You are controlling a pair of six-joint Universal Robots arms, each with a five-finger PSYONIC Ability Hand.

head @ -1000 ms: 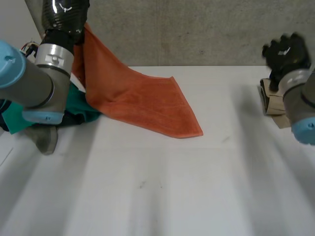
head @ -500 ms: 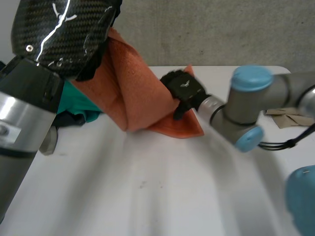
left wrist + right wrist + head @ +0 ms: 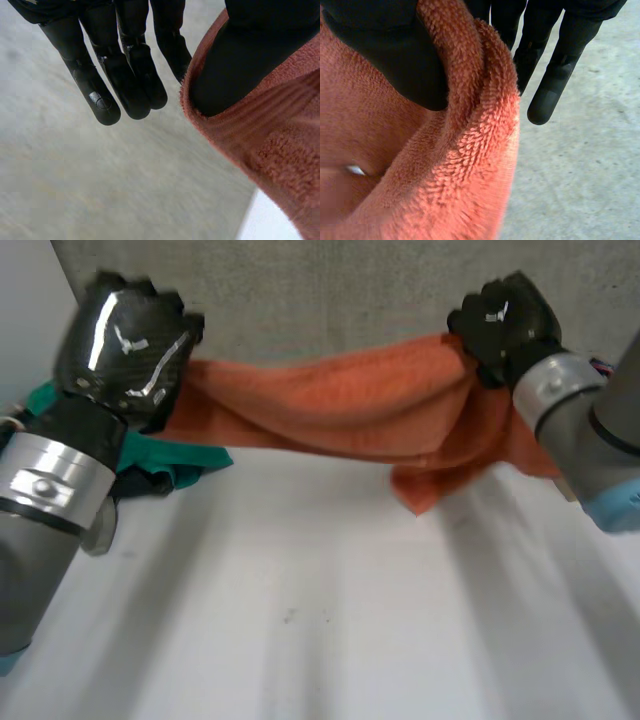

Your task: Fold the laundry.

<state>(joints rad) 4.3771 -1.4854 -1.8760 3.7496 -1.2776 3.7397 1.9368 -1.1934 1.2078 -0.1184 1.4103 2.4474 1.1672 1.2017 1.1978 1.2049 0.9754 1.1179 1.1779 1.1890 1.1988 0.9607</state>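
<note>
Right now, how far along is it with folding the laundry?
Done: no fold shows yet. In hand: the orange towel hangs stretched above the table, the left hand pinching one end, the right hand the other. Left: fold it, then the teal cloth crumpled by the left arm.

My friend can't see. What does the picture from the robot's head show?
The left hand and right hand hold an orange towel stretched between them above a white table. A teal cloth lies by the left arm.
</note>
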